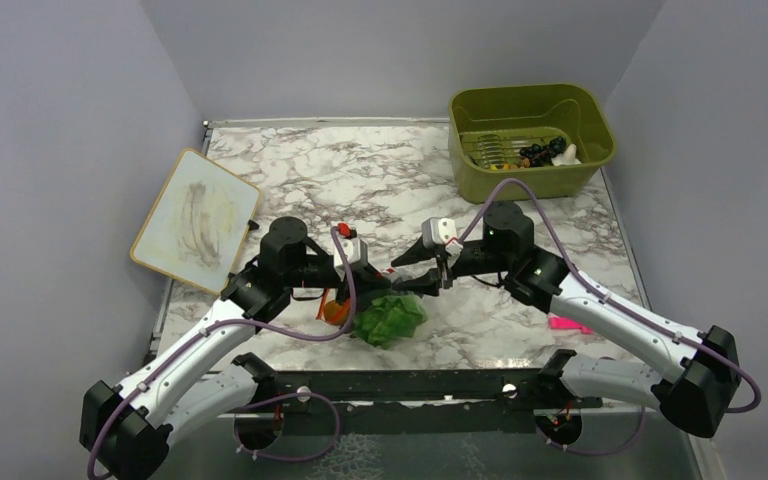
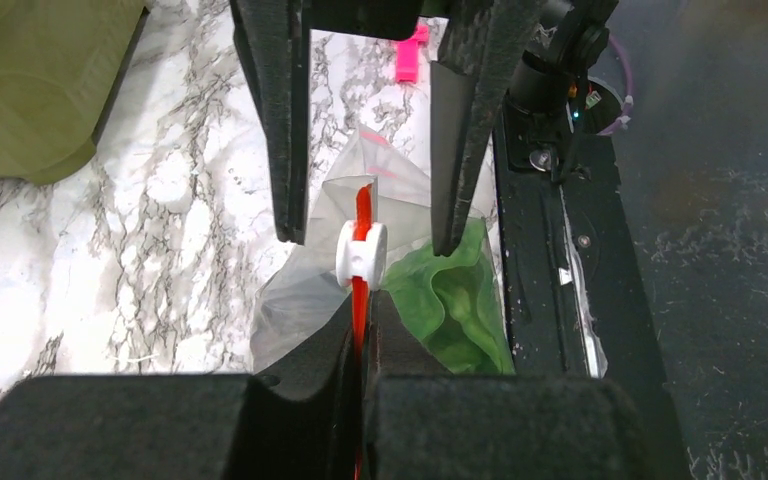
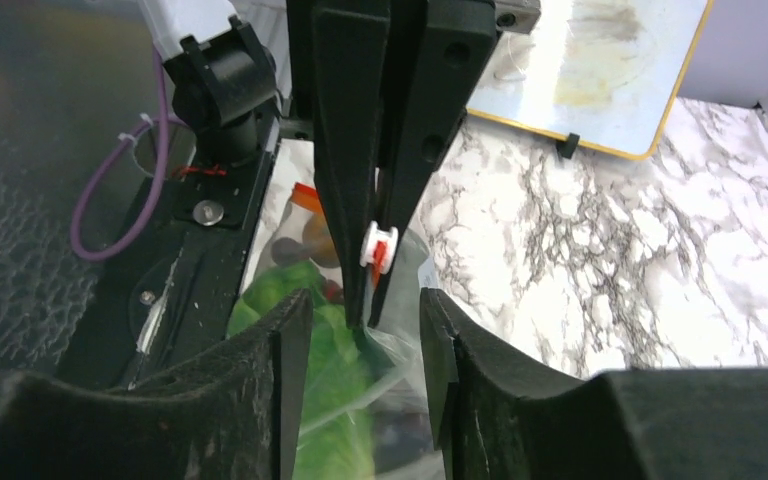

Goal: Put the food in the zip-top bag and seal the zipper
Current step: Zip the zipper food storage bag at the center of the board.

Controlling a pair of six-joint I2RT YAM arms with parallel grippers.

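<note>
while the left fingers [image 2: 310,362] clamped the zipper [image 2: 363,205] and the right fingers [image 3: 270,362] stood apart, a missed slider [image 2: 361,252] could have left the bag [image 2: 300,290] gaping.

place: looks like a robot lab test booth | walls: plain grey panels [image 1: 60,120] boxing me in on three sides | table: marble-print top [image 1: 380,170] | mount: I'm bolted to a black rail [image 1: 410,385] at the near edge, purple cables [image 1: 300,330] looping off me | props: olive bin [image 1: 530,130], smudgy little whiteboard [image 1: 195,220]
</note>
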